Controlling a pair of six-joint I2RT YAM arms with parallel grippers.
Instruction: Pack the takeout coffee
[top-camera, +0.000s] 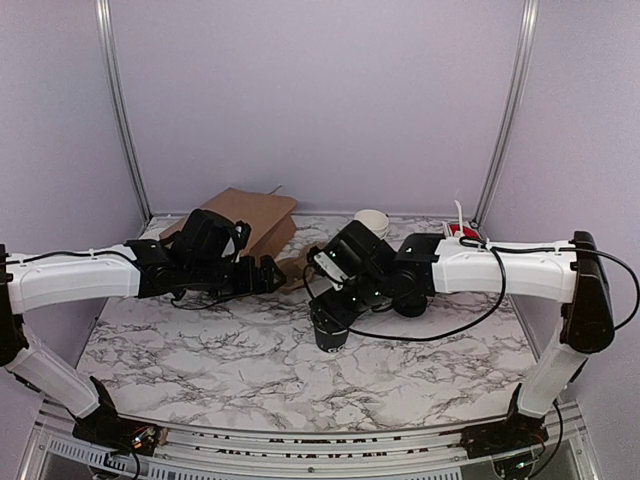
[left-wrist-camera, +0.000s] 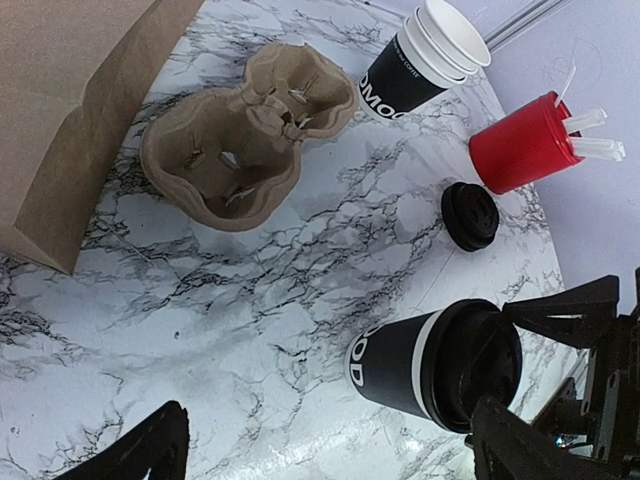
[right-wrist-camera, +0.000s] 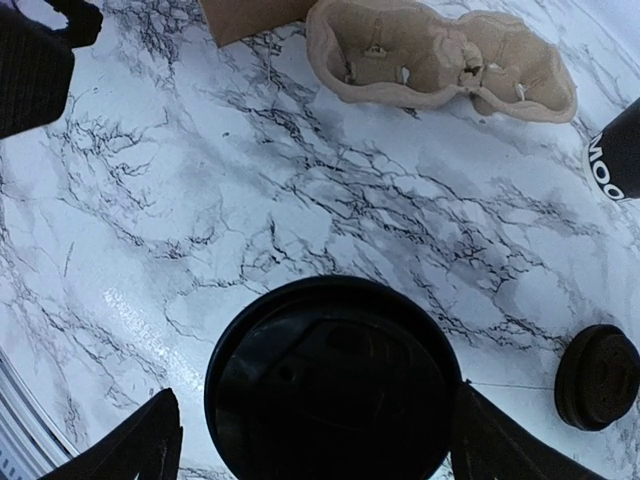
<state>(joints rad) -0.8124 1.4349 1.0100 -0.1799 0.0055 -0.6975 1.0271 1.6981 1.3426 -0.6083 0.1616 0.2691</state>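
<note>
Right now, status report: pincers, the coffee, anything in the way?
Left pincer open, empty. Right pincer open, straddling the lidded coffee cup, which stands upright. Cup carrier empty; nothing between it and the cup.

Lilac walls (top-camera: 320, 100), seemingly marble tabletop (top-camera: 230, 370)

The bench (left-wrist-camera: 200, 330) looks glossy marble-patterned, the carrier (left-wrist-camera: 240, 140) rough matt pulp, the bag (left-wrist-camera: 70, 100) matt brown paper, the cup (left-wrist-camera: 395, 365) paper under a smooth plastic lid (right-wrist-camera: 330, 390).

A lab test booth: plain lilac walls (top-camera: 320, 90), aluminium posts (top-camera: 120, 110), marble-look table (top-camera: 250, 360).
</note>
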